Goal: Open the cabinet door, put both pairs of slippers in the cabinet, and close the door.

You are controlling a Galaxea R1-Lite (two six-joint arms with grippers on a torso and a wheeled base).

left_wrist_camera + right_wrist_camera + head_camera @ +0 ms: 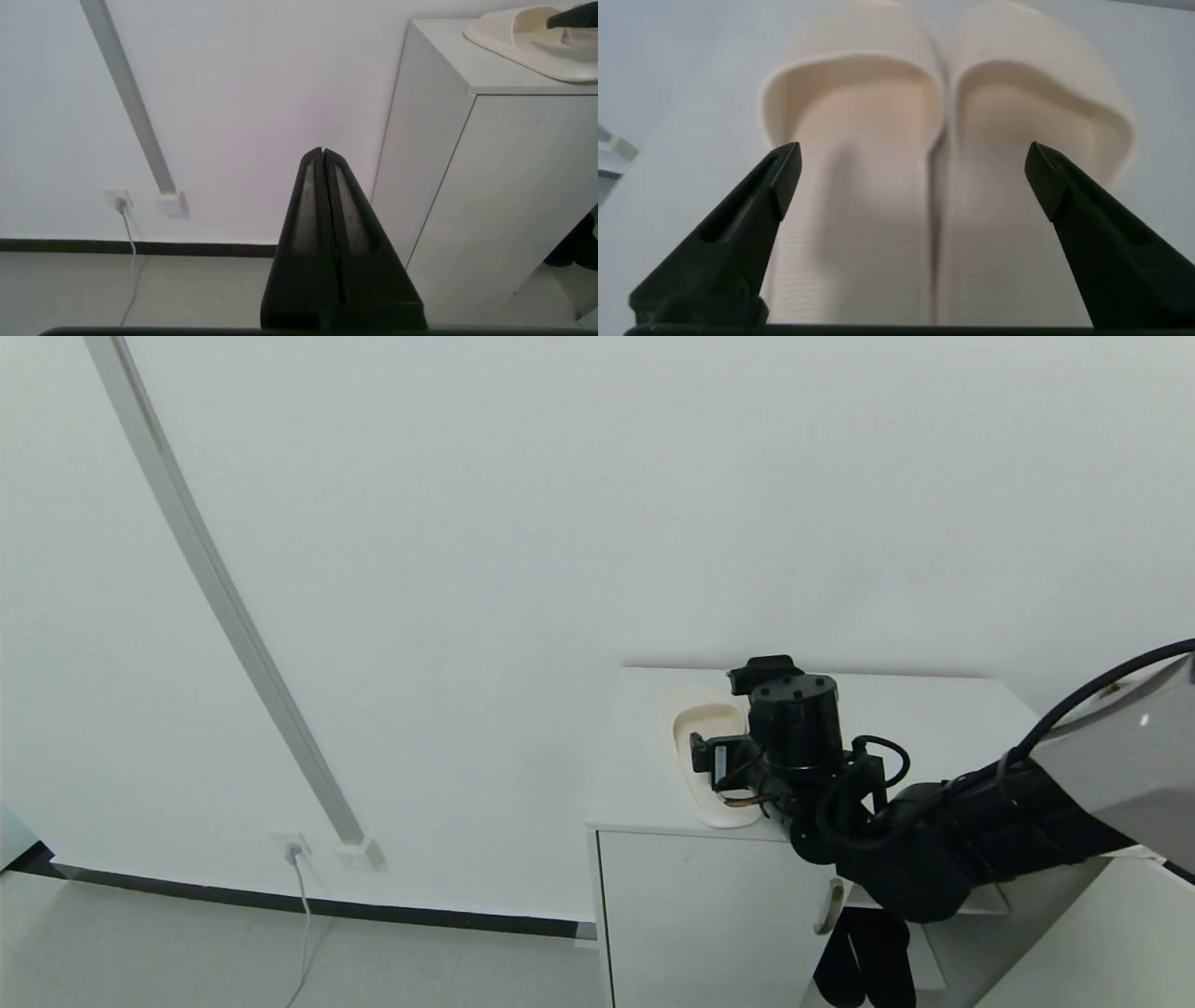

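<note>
Atop white cabinet (934, 709), cream slippers (990, 205) framed by wide-spread right gripper (912, 154)

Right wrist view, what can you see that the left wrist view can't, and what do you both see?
Only the right wrist view: the right gripper, open, its black fingers spread either side of two cream moulded slippers lying side by side. Only the left wrist view: the left gripper, shut, a white wall socket with a grey cable, a slanted grey wall duct and the grey floor. Both: cream slippers on top of the white cabinet.
</note>
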